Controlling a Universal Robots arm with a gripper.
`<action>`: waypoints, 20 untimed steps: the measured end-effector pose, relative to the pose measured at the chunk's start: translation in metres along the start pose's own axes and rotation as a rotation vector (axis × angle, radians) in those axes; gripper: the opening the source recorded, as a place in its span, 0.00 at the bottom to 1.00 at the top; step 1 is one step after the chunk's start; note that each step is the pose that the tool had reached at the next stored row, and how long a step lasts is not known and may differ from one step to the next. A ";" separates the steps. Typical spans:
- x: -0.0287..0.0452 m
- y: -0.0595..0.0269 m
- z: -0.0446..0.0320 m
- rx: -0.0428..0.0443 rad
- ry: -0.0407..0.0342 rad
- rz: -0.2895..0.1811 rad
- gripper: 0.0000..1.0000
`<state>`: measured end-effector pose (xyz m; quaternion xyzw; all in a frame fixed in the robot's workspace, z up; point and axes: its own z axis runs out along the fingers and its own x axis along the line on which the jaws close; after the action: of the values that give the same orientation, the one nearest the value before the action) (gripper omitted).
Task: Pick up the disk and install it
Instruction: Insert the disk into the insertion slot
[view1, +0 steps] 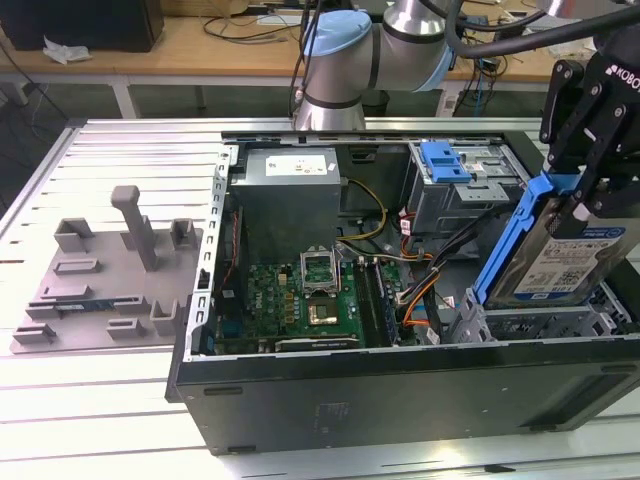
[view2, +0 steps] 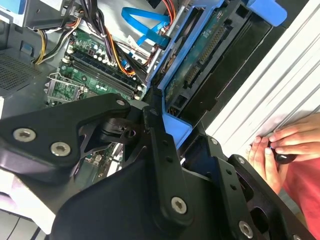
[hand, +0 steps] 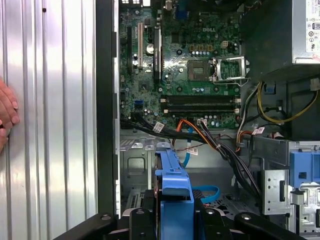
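In the exterior view the disk (view1: 565, 262), a silver drive with a white-and-blue label in a blue bracket, hangs tilted over the right end of the open computer case (view1: 400, 400). My gripper (view1: 582, 195) is opening at its upper end, black fingers around the bracket. The disk's lower edge sits just above the metal drive bay (view1: 530, 325). In the second wrist view the disk's green circuit underside (view2: 200, 65) shows beyond a black finger (view2: 156, 132). In the first wrist view the blue bracket (hand: 174, 185) sticks out from between the jaws towards the case interior.
A blue latch sits on the upper bay. The motherboard (view1: 300, 290), cables (view1: 420, 285) and power supply (view1: 290, 170) fill the case. A grey fixture plate (view1: 110, 280) lies at the exterior view's left. A person's hand (view2: 280, 150) rests on the ribbed table beside the case.
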<state>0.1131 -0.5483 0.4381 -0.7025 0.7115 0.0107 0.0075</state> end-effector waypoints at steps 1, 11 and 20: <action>0.0000 0.0000 0.0009 0.0000 -0.0001 0.000 0.37; 0.0001 -0.0001 0.0029 0.0001 -0.0004 0.000 0.37; 0.0001 -0.0001 0.0002 0.0005 -0.0016 0.000 0.37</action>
<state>0.1132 -0.5484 0.4378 -0.7026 0.7115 0.0111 0.0083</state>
